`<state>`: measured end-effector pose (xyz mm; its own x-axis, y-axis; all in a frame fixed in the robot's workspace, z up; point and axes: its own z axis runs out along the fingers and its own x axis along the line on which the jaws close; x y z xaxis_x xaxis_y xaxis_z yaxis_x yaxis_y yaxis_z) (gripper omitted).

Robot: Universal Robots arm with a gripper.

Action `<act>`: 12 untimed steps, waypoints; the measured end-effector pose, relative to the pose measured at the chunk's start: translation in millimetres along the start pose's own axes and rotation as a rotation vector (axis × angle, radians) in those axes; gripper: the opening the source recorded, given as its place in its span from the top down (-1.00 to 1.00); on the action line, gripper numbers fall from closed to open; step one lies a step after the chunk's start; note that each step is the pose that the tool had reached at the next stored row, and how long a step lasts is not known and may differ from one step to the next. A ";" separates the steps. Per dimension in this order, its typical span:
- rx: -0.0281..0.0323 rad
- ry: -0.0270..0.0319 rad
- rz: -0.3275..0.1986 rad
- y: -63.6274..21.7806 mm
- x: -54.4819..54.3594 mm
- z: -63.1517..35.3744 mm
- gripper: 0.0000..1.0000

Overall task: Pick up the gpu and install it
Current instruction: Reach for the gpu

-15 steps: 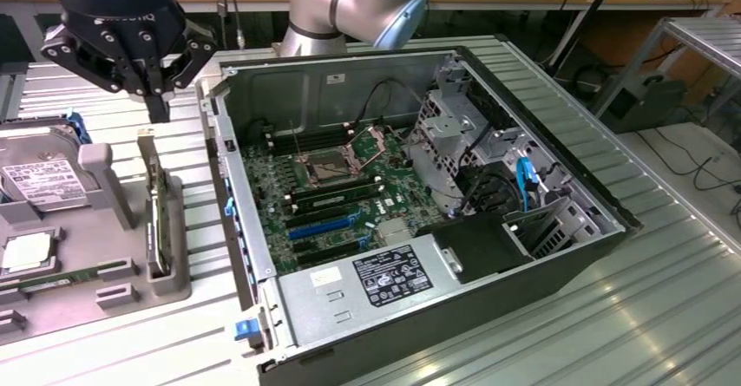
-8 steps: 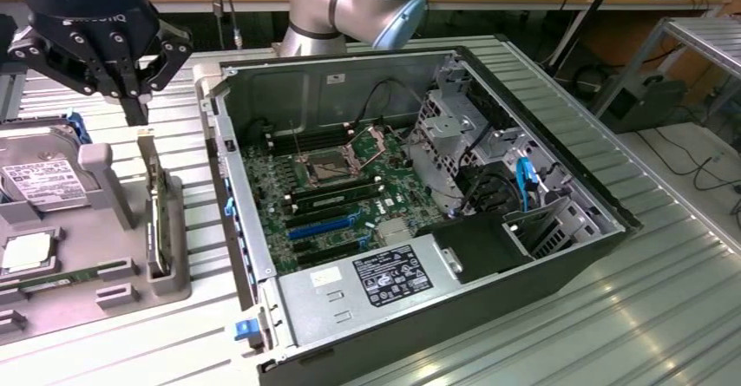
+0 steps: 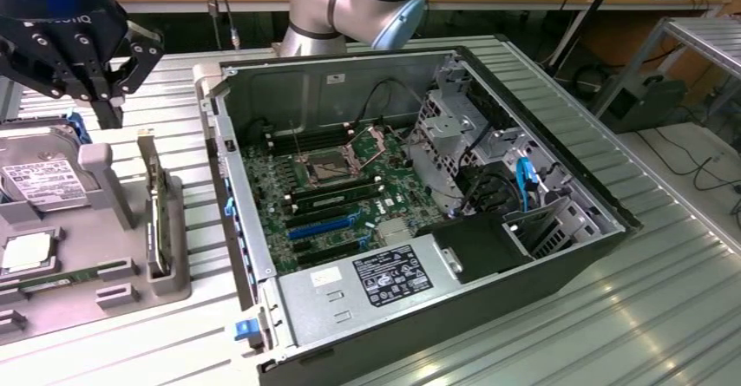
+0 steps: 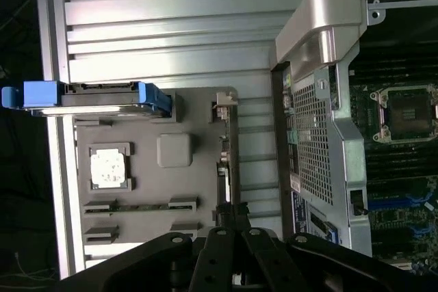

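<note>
Finds the gpu (image 3: 152, 212) standing on its long edge in a slot of the grey tray (image 3: 110, 295), along the side nearest the computer case (image 3: 463, 82), upright, seated and not lifted. Places the pincer (image 3: 110, 113) above the far end of that tray, clenched on nothing, tips pressed together, close over the end of the card yet apart from it. Reads, from the wrist view, as roughly lined up with the card's thin edge, though not down on it. Notes on the same tray, further from the case, a boxy drive (image 3: 41, 182) in a blue caddy, a processor chip (image 3: 26, 251) in its pocket and a narrow green memory strip (image 3: 47, 277) lying in clips. Moves outward to the case, lying open on its side on the ribbed metal table (image 3: 660, 317), just beside the tray on the exterior view's right. Shows the motherboard (image 3: 278, 186) exposed inside, the processor socket (image 3: 330, 167) bare, and the blue expansion slots (image 3: 328, 226) with no card in them. Judges the task as barely begun: no grasp made, no lift, no carry across to the case, no seating in a slot. Leaves both halves, the pick and the install, wholly to do.
</note>
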<state>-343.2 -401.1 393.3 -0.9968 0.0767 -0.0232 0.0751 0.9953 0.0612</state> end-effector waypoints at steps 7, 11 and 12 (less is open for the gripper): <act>-0.0018 0.0003 0.000 -1.5 13.4 -0.5 0.79; -0.0038 0.0003 0.000 -3.1 26.3 -0.8 0.79; -0.0045 0.0003 0.000 -3.7 30.2 -0.9 0.79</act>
<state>-373.7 -402.5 393.3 -0.9968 0.0767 -0.0229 0.0751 0.9950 0.0656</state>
